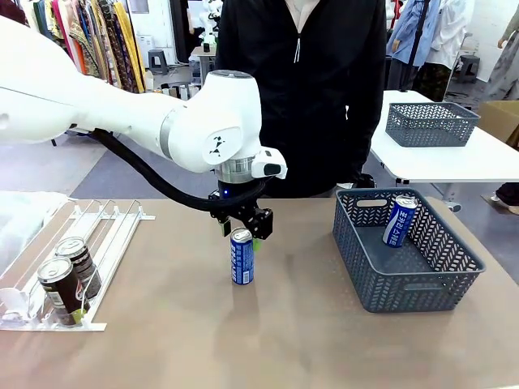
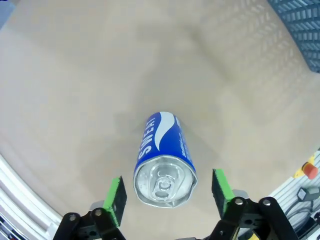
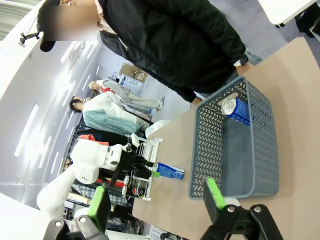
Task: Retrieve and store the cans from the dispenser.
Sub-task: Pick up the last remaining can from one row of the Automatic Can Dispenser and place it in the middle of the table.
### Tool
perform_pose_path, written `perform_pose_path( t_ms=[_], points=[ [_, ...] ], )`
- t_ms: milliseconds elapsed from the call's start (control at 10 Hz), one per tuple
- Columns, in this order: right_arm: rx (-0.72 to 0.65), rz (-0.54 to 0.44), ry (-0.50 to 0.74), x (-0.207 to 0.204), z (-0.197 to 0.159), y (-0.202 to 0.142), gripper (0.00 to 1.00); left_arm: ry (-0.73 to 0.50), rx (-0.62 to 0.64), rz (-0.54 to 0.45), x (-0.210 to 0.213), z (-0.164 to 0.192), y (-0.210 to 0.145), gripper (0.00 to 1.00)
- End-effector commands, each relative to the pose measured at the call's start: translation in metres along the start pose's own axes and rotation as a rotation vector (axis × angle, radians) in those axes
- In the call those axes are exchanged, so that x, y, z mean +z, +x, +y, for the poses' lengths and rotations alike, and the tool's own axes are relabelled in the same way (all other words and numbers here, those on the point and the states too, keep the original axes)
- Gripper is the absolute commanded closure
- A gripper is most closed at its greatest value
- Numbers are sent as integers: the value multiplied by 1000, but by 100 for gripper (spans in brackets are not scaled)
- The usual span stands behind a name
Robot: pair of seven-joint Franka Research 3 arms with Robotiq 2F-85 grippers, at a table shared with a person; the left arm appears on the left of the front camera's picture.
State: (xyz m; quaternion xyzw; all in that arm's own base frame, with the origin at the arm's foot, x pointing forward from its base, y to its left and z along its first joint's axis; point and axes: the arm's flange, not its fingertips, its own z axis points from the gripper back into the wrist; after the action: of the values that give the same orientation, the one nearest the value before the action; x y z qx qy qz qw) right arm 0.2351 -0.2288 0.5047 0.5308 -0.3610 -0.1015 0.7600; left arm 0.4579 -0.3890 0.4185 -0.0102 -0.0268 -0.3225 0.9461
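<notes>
Cans: a slim blue can with white print [image 1: 242, 258] stands upright near the middle of the tan surface [image 1: 284, 340], long axis vertical, silver top up. The left hand [image 1: 242, 229] hangs right over it, open, its green pads [image 2: 116, 199] either side of the rim with a gap at each and gripping nothing. A second blue can [image 1: 400, 220] leans tilted against the far wall of the grey lattice basket [image 1: 405, 284] at the right. Two dark brown cans [image 1: 69, 277] sit in one lane of the white wire dispenser [image 1: 113, 231] at the near left, tops showing. The right hand [image 3: 156, 197] is open and empty. Bare surface lies all round the upright can, which is well apart from the basket and dispenser. A person in a black jacket [image 1: 300, 89] stands at the far edge, with a white table [image 1: 454, 162] beyond to the right.
</notes>
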Motion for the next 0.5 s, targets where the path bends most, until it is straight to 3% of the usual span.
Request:
perform_pose_path(
  t_ms=[0,200,400],
  points=[
    [25,-16,21,-1,1,3,0,3,5,-17,9,6,-1,0],
    [25,-16,21,-1,1,3,0,-71,54,-109,66,21,-21,0],
    [25,-16,21,-1,1,3,0,-196,95,-200,153,66,-85,0]
  ],
)
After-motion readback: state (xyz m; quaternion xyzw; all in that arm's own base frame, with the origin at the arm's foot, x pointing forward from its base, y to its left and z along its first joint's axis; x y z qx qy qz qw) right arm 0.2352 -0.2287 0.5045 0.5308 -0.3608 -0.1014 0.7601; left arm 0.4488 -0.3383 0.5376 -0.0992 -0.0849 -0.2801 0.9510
